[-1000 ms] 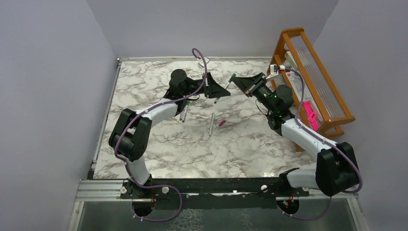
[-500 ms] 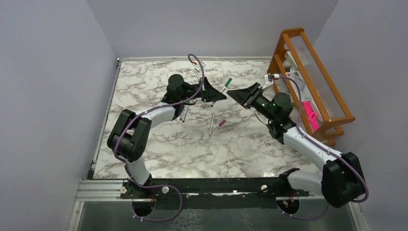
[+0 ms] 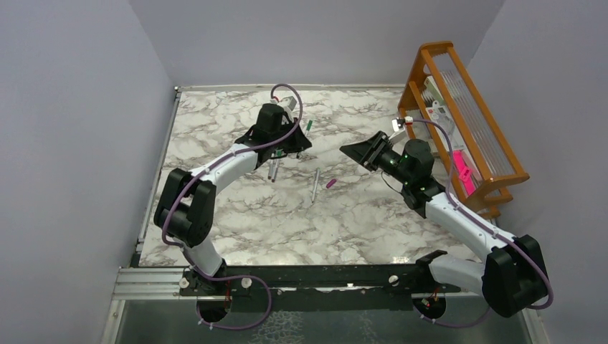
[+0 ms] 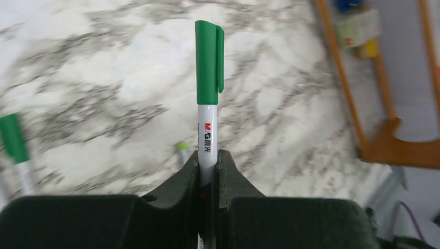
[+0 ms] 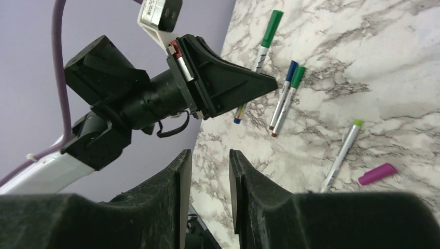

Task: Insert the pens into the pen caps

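Note:
A white pen (image 4: 207, 132) wearing a green cap (image 4: 209, 52) stands upright between the fingers of my left gripper (image 4: 208, 155), which is shut on its barrel. From above, this gripper (image 3: 294, 141) hovers over the back middle of the table, the green cap (image 3: 309, 125) sticking out. My right gripper (image 5: 210, 153) is open and holds nothing; it hangs to the right (image 3: 355, 150), facing the left gripper (image 5: 223, 83). An uncapped pen (image 5: 342, 155) with a light green tip lies beside a magenta cap (image 5: 377, 174). Two capped pens (image 5: 284, 96), blue and green, lie nearby.
An orange wooden rack (image 3: 466, 115) with a bright pink object (image 3: 462, 173) stands along the right wall. The marble table (image 3: 287, 229) is walled at the back and sides. The uncapped pen (image 3: 315, 184) and magenta cap (image 3: 330, 183) lie mid-table, between the arms.
My right gripper has opened, let go of the green cap end and moved down and toward the front. The left gripper has carried the capped pen to the left.

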Available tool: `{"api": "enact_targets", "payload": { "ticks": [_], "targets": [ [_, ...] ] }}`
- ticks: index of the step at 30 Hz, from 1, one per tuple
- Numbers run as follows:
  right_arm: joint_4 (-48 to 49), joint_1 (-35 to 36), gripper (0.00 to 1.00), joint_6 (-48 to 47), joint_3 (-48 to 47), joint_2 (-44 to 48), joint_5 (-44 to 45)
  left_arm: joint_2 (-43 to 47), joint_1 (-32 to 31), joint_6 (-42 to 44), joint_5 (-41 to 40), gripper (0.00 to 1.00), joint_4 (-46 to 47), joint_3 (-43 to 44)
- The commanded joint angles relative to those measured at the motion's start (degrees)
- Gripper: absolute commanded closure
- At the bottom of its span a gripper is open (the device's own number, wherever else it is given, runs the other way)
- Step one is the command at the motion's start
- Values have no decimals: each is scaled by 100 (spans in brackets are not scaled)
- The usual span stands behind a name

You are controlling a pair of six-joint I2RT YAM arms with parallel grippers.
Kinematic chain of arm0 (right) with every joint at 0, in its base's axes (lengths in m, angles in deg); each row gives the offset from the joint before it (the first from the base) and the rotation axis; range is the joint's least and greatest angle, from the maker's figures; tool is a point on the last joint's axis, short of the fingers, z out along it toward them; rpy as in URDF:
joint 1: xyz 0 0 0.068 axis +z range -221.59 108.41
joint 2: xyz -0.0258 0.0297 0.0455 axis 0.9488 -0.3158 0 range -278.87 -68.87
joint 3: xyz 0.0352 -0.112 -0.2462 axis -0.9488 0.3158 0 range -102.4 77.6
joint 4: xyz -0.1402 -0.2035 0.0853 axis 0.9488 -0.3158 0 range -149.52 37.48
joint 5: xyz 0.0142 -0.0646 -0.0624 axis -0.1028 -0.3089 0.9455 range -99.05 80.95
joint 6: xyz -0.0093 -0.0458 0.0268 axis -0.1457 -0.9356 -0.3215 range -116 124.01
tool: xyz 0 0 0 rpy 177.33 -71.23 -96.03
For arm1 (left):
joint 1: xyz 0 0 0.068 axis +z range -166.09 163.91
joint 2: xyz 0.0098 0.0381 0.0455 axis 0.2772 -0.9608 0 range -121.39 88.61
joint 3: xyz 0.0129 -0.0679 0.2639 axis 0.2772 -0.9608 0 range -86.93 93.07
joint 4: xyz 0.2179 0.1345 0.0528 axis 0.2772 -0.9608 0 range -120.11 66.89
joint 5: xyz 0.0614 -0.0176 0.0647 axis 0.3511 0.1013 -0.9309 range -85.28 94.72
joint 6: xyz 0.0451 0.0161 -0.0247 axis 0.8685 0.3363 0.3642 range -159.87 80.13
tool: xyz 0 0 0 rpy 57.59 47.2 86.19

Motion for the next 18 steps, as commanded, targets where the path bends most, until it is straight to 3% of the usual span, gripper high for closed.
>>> {"api": "enact_targets", "payload": {
  "ticks": [1,8,18],
  "targets": [
    [-407,-6,69,-200,-13,36,128,316,16,742,-2123,100,-1537,-83],
    [-365,-7,72,-167,-6,-113,65,-54,76,680,-2458,100,-2108,-14],
    [-409,-9,73,-199,-4,-159,79,-634,80,556,-2203,100,-2607,136]
  ]
}}
